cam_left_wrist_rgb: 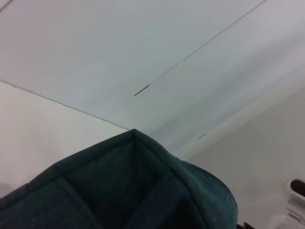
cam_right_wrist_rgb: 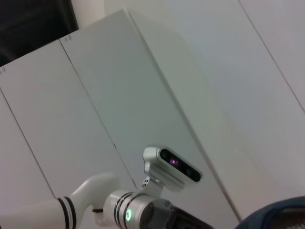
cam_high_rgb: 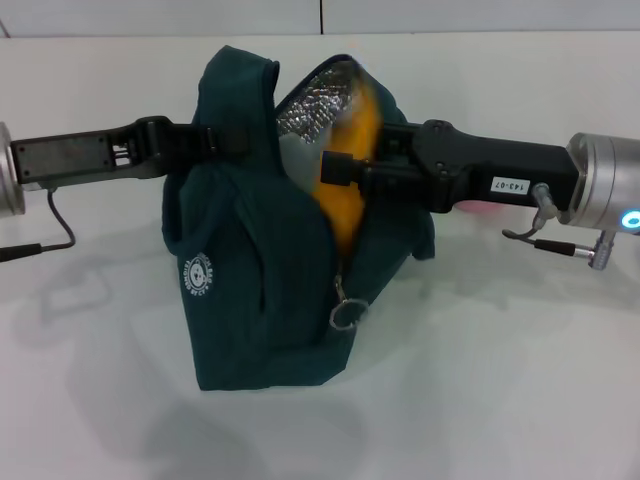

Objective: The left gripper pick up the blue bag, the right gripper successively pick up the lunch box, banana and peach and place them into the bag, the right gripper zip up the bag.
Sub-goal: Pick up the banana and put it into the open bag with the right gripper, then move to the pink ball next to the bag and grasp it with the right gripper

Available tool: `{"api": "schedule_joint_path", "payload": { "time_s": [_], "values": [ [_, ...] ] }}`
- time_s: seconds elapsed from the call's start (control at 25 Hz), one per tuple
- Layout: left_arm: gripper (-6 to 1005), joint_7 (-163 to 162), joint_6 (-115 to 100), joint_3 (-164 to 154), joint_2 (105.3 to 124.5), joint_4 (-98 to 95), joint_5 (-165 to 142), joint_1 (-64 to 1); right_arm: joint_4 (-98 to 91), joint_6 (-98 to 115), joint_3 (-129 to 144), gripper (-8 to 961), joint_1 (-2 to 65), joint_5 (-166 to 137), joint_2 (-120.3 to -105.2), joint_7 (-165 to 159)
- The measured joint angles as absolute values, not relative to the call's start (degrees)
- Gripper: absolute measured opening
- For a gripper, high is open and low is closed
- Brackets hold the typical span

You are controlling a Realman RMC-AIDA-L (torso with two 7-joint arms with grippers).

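Right claw [cam_high_rgb: 335, 170] releases banana [cam_high_rgb: 352, 160] inside blue bag [cam_high_rgb: 250, 290]

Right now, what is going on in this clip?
The left end effector holds the blue bag up by its top edge on the white table, keeping the mouth open so the silver lining shows. The right end effector reaches into the opening and releases the banana, which is partly inside the bag. A bit of pink, probably the peach, shows behind the right arm. The lunch box is partly visible inside the bag. The bag is not zipped.
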State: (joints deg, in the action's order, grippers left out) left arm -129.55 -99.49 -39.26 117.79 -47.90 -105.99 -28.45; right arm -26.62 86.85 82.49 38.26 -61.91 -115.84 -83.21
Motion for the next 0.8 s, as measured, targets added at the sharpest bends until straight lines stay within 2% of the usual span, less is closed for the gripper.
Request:
{"api": "schedule_joint_path", "payload": {
  "time_s": [0.56,0.72,0.8],
  "values": [
    [41,-129.63,-99.40,-39.29,117.97,-47.90,-105.98,-27.84,-28.37,88.87,76.05,663,35.41,-62.31,-115.13,-82.85],
    [42,-129.55,-99.40,-39.29,118.02,-47.90,-105.98,-27.54,-29.97,90.46,70.99,664,33.47,-62.57,-114.03,-82.52],
    [42,-129.55,-99.40,-39.29,118.03,-47.90,-105.98,-27.38,-30.34,90.11,69.40,664,32.51,-62.76,-112.96,-81.63]
  ]
}}
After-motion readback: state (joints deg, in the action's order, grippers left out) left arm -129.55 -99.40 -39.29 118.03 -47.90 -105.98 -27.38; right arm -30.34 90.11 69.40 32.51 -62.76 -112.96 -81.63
